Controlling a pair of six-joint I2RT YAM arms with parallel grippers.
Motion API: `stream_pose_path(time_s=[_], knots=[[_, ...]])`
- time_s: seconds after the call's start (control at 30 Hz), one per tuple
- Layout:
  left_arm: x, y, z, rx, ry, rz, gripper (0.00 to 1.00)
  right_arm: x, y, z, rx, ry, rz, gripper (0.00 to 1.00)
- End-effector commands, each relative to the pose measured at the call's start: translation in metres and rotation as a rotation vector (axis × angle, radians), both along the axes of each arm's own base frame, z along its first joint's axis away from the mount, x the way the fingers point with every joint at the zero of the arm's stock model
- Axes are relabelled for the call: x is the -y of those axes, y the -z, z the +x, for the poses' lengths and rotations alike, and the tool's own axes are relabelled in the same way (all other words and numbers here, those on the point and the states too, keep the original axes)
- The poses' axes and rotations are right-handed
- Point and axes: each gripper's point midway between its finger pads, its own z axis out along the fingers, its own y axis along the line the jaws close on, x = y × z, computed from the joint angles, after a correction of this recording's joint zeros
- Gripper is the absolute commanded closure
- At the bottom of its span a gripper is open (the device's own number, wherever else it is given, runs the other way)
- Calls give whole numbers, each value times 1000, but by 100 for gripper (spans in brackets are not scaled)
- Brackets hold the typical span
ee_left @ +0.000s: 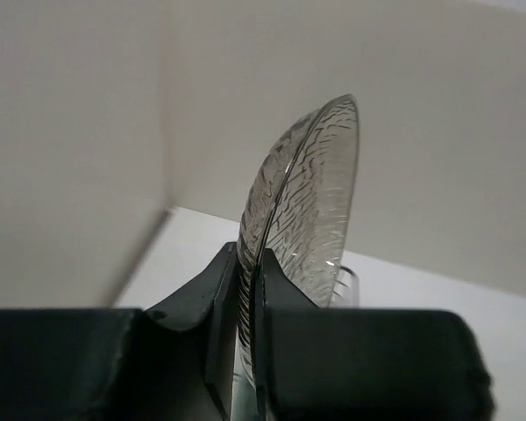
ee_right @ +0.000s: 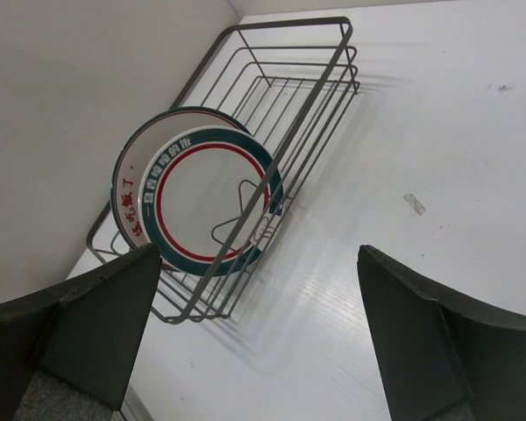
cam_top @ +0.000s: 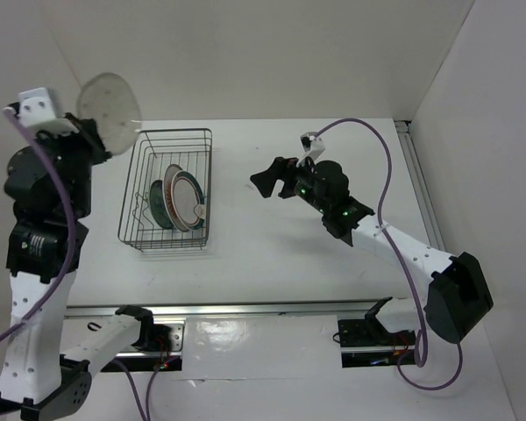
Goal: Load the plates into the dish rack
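Plates [cam_top: 182, 200]: three upright in dish rack [cam_top: 177, 132], fourth plate [cam_top: 108, 112] aloft beside its far-left corner.
Left fingers [cam_top: 88, 132] pinch its rim, edge-on for slotting; right fingers [cam_top: 270, 181] wide open, empty, over counter [cam_top: 272, 254].

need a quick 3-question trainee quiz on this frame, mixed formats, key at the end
1. True or false: the right tool is shut on a plate.
2. How many plates stand in the dish rack? A) none B) one C) two D) three
3. Fill in: the left tool grips the patterned plate by its ____.

Key:
1. False: it is open and holds nothing.
2. D: the ringed plate, the lettered plate behind it and a dark green one.
3. rim
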Motion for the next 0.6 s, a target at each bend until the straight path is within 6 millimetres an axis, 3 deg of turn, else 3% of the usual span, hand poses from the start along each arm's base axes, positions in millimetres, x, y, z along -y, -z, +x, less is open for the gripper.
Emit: stream_pose_path(time_s=[0.0,0.1,0.13,0.33,0.57], knots=[[-73,10,-21,-106,-412,196,100,8,-24,0,49,-18,-5,0],[-88,8,-28,-60,-509,262,100,7,-27,-2,47,-47,-13,0],[-89,34,-21,-129,-510,359,100,9,-27,0,53,-47,-20,0],[-94,78,-20,-103,-544,437,100,15,-28,-3,54,-70,-14,0],[-89,82,3,-134,-529,517,100,24,-20,-9,50,-91,-24,0]])
